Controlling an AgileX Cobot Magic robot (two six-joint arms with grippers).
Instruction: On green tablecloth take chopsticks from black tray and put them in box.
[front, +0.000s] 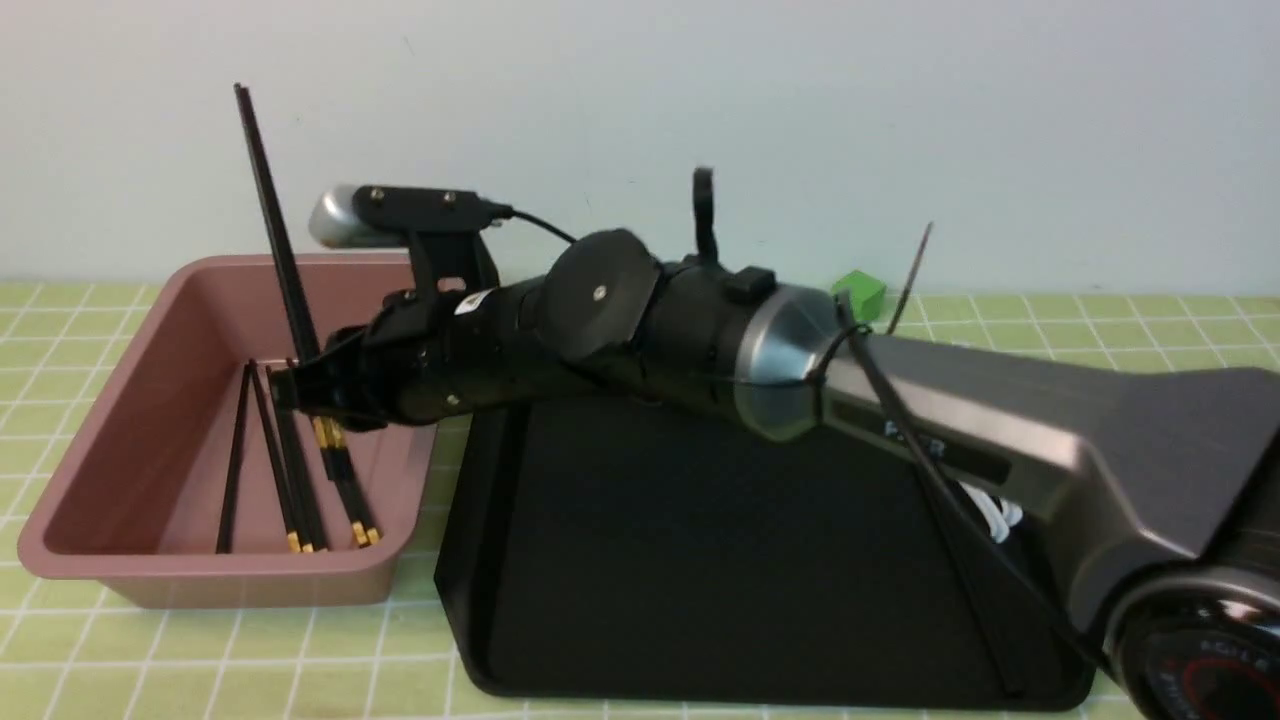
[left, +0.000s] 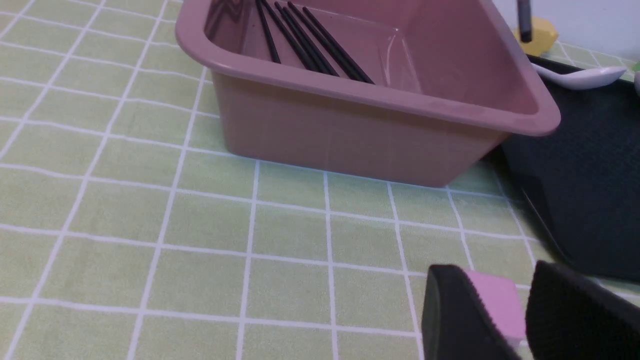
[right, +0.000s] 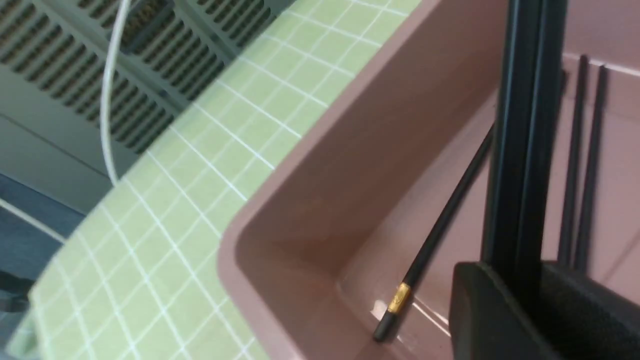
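Note:
My right gripper (front: 290, 390) reaches over the pink box (front: 100, 420) and is shut on a pair of black chopsticks (front: 270, 200). They stand almost upright, thin tips high above the box, gold-banded ends hanging inside it. In the right wrist view the fingers (right: 490, 310) clamp the pair (right: 525, 125) over the box floor (right: 320, 175). Several more chopsticks (front: 290, 490) lie in the box, also in the left wrist view (left: 310, 45). The black tray (front: 700, 560) lies right of the box. My left gripper (left: 525, 310) is open, low over the green tablecloth (left: 200, 240).
A small pink block (left: 495, 305) lies on the cloth between the left fingers. A white spoon (left: 580, 77) lies in the tray's far part, a yellow block (left: 542, 35) beyond it. A green block (front: 860, 295) sits behind the right arm. The wall is close behind.

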